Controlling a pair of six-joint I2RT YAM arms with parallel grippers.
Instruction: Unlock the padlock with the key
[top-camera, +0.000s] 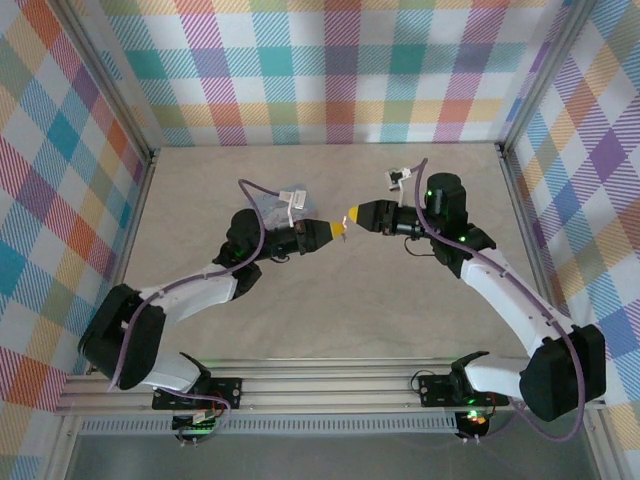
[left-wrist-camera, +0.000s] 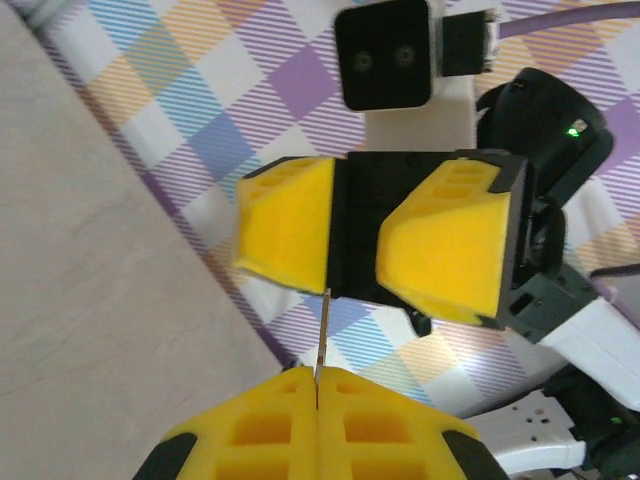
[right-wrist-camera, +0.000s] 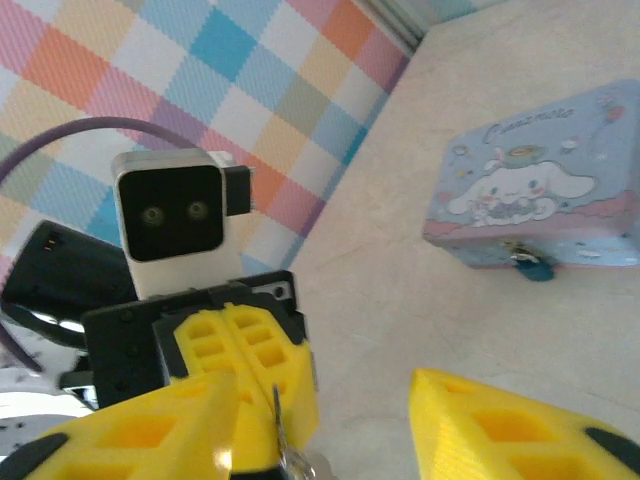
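Left pincer (left-wrist-camera: 316, 388): I see it pinching the thin silvery key (left-wrist-camera: 323, 325).
Right pincer (left-wrist-camera: 352, 250): spread.
Right wrist view: dark teal padlock (right-wrist-camera: 533, 266) on pastel cartoon tin box (right-wrist-camera: 530, 190).

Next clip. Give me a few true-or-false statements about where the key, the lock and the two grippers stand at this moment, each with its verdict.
1. The left gripper is shut on the key. True.
2. The right gripper is clamped on the key. False: its jaws stand apart, and the key sits between the left gripper's fingers.
3. The padlock hangs at the front of the tin box. True.
4. The tin box has its lid raised. False: the lid is down, with the padlock at its front edge.
5. The key is already in the padlock. False: the key is held in the air, away from the box.
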